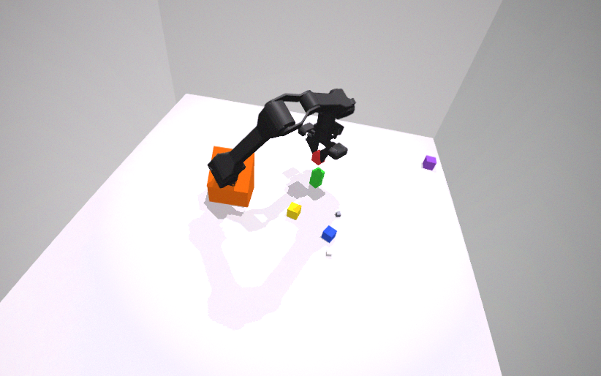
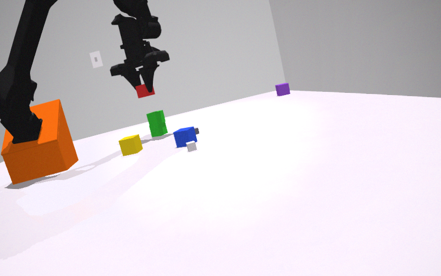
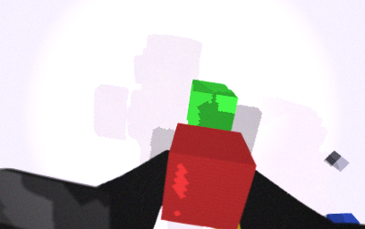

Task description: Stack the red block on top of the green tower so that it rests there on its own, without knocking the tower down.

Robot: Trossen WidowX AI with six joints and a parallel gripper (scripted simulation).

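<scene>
My gripper (image 1: 318, 155) (image 2: 144, 89) is shut on the red block (image 1: 316, 157) (image 2: 142, 92) (image 3: 207, 179) and holds it in the air, with a clear gap above the green tower. The green tower (image 1: 316, 178) (image 2: 157, 123) (image 3: 212, 107) stands upright on the table. In the exterior view the red block hangs higher than the tower and a little to its left. In the wrist view the red block covers the near part of the tower. The block's faces against the fingers are hidden.
A yellow block (image 1: 293, 211) (image 2: 130, 145), a blue block (image 1: 328, 234) (image 2: 184, 137), a small grey cube (image 1: 338, 214) (image 3: 336, 161) and a small white cube (image 1: 328, 254) (image 2: 191, 146) lie nearby. A purple block (image 1: 428, 162) (image 2: 282, 89) is far off. The arm stands on an orange box (image 1: 227, 197) (image 2: 38, 166).
</scene>
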